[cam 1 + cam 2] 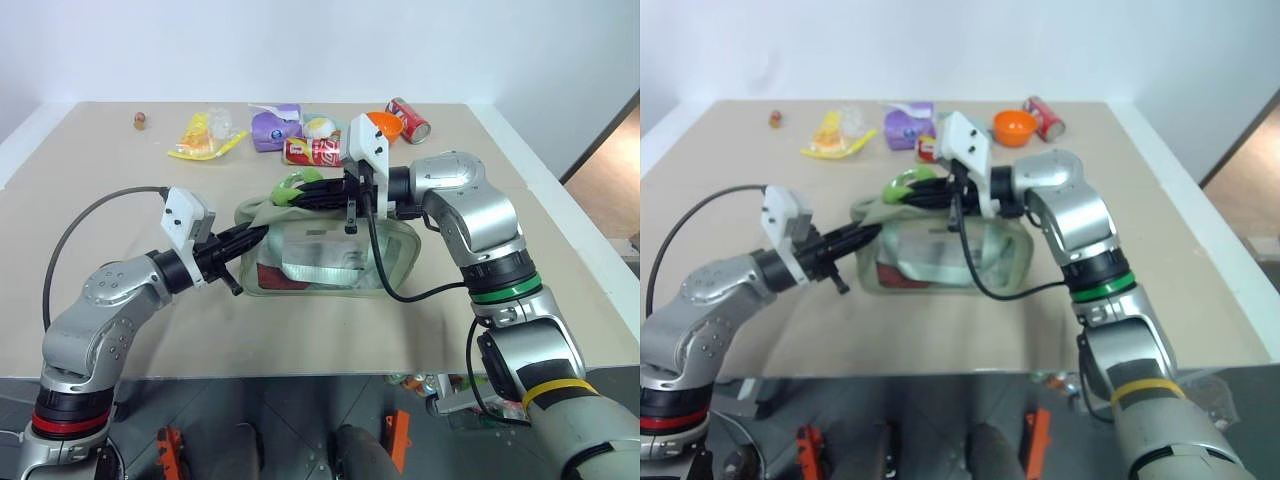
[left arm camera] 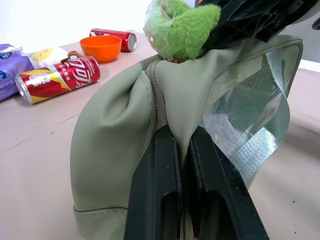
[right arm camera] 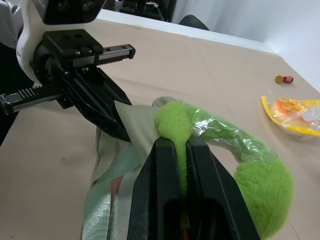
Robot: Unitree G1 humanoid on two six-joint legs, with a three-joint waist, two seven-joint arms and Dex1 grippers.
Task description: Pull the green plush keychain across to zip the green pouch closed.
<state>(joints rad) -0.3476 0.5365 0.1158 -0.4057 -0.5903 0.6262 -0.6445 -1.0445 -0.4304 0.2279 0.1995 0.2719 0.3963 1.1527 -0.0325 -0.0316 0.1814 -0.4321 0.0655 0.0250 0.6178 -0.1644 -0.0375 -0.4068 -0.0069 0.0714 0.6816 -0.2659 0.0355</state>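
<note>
The green pouch point(image 1: 400, 250) lies mid-table, a pale sage bag with clear window sides and items inside. My left gripper point(image 1: 258, 232) is shut on the fabric at the pouch's left end, and the left wrist view shows its fingers point(image 2: 152, 165) pinching the seam point(image 2: 115, 150). The green plush keychain point(image 1: 290, 186), a lime fuzzy ring partly in clear wrap, sits at the pouch's top left corner. My right gripper point(image 3: 181, 145) reaches in from the right and is shut on the keychain point(image 3: 260, 185), just above the left gripper point(image 3: 107, 117).
Along the table's far side lie a yellow wrapper point(image 1: 205, 140), a purple packet point(image 1: 273, 128), a red can point(image 1: 312, 151), an orange bowl point(image 1: 385, 126) and a second red can point(image 1: 408, 120). A small round object point(image 1: 140, 121) sits far left.
</note>
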